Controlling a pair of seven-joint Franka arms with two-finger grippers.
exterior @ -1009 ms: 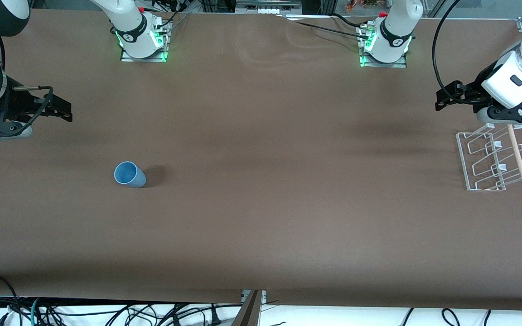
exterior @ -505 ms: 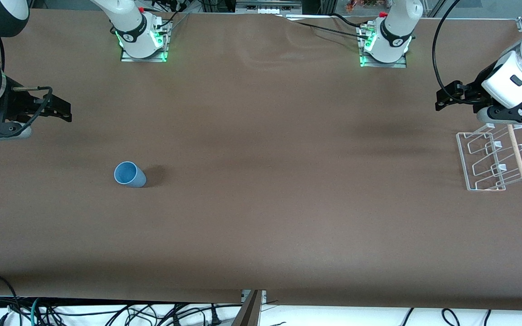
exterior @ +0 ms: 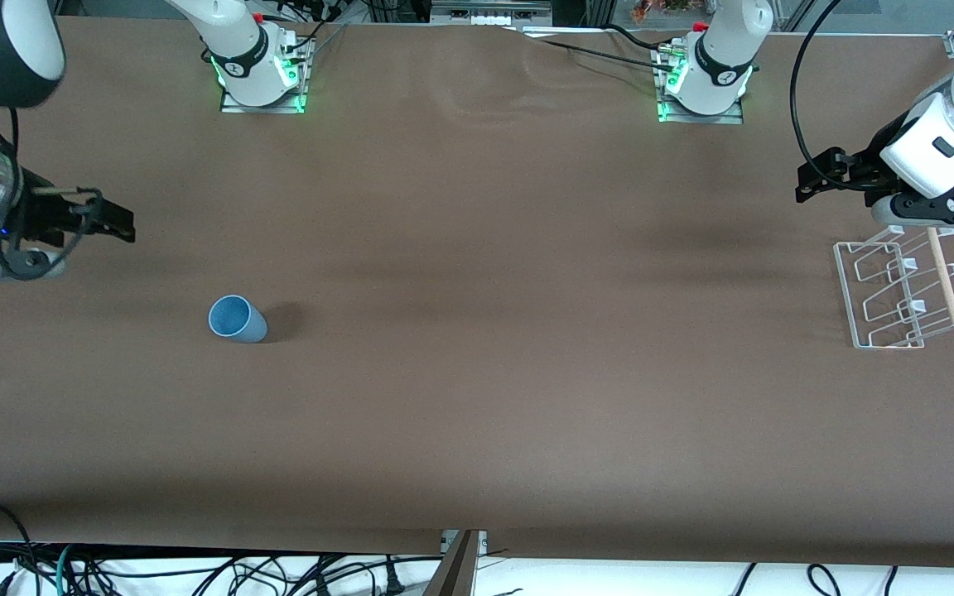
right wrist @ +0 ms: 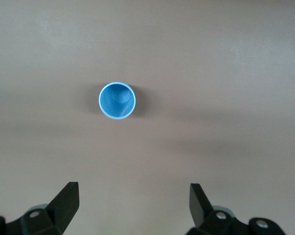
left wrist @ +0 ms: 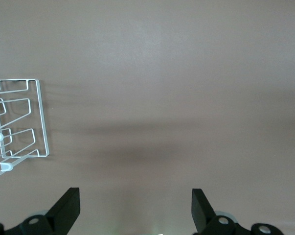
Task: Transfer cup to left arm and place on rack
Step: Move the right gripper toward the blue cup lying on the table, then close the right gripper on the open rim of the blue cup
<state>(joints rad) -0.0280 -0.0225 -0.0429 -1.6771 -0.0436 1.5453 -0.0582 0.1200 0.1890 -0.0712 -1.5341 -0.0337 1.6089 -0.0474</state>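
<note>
While the cup [exterior: 237, 319] stands free, right hand [exterior: 117, 223] and left hand [exterior: 816, 182] gape wide

Cup [exterior: 238, 319] light blue; rack [exterior: 899, 285] white wire, pale wood dowel [exterior: 946, 281]; table [exterior: 477, 397] plain brown.

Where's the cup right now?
The cup stands upright on the table toward the right arm's end, apart from the open right gripper and from the rack.

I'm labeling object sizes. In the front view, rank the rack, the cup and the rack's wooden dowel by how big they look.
1. The rack, clearly largest.
2. The wooden dowel: longer than the cup, much thinner.
3. The cup: shortest, though wider than the dowel.
</note>
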